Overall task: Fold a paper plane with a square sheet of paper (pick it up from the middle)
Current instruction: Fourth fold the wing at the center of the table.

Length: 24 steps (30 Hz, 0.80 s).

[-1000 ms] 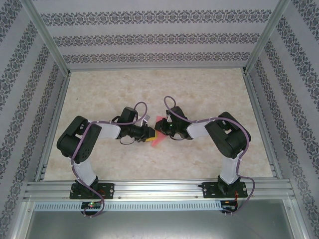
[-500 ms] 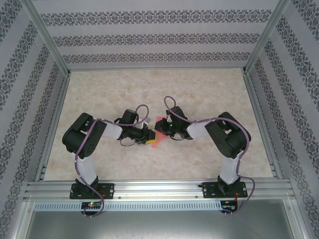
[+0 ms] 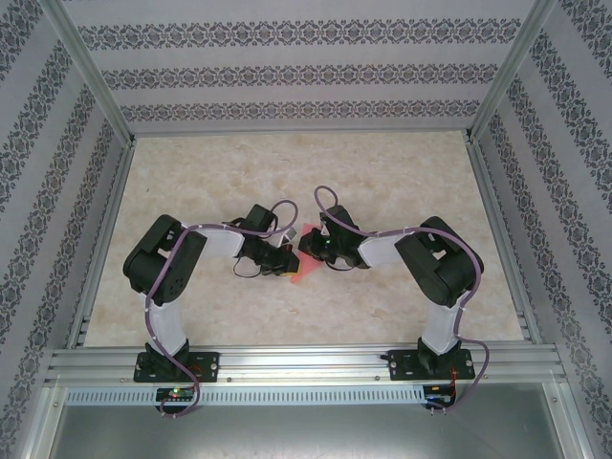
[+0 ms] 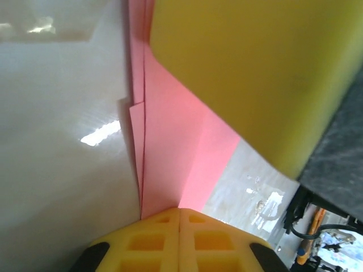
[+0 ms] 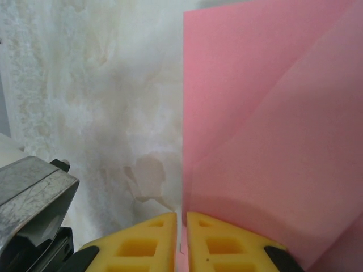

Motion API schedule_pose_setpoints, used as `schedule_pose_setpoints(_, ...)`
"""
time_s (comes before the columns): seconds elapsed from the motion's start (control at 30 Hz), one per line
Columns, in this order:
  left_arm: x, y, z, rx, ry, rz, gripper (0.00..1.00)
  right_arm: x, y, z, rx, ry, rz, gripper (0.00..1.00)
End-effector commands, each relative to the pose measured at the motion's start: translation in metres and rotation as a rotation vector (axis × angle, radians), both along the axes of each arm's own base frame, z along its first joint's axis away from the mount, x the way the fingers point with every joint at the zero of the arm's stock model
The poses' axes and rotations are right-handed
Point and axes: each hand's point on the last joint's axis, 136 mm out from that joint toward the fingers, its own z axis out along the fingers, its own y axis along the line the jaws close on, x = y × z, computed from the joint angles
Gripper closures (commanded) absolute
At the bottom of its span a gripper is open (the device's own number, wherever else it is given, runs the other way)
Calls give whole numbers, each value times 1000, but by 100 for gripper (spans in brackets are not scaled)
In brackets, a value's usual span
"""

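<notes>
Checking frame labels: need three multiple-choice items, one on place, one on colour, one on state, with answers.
1. Where over the table is the paper? A the middle; B far left corner; C near right edge.
2. Paper colour? A blue; B pink; C white.
3. Left gripper? A wide open; B shut on the paper; C shut on nothing.
Answers: 1 A, the top view shows it mid-table. 2 B, it is pink in each view. 3 B, the yellow fingers meet with paper sticking out between them.

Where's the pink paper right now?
In the top view the pink paper sits mid-table, held between the left gripper on its left and the right gripper on its right.
</notes>
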Motion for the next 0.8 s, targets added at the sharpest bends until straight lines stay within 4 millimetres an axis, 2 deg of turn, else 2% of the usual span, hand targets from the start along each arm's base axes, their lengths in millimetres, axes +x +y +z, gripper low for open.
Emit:
schedule_pose_setpoints(0.0,-47,31,-55,272,119,-46,95,-18,-23,-34,-143,100,-29,87)
schedule_pose_setpoints(0.1,-52,36,-64,316,125,-52,96,-11,-18,-24,-114,75,-34,87)
schedule_pose_setpoints(0.2,-56,39,-70,355,123,-66,99,0,-11,-3,-44,35,-35,87)
schedule_pose_setpoints(0.33,-58,42,-73,380,114,-66,100,14,-18,33,-3,-34,-70,87)
schedule_pose_setpoints(0.43,-56,45,-73,400,105,-58,100,16,-23,54,8,-76,-68,88)
schedule_pose_setpoints(0.6,-55,44,-73,398,99,-61,100,5,-31,52,-17,-68,-66,90)
schedule_pose_setpoints(0.77,-54,43,-72,392,96,-62,100,-10,-10,41,11,-37,-1,91)
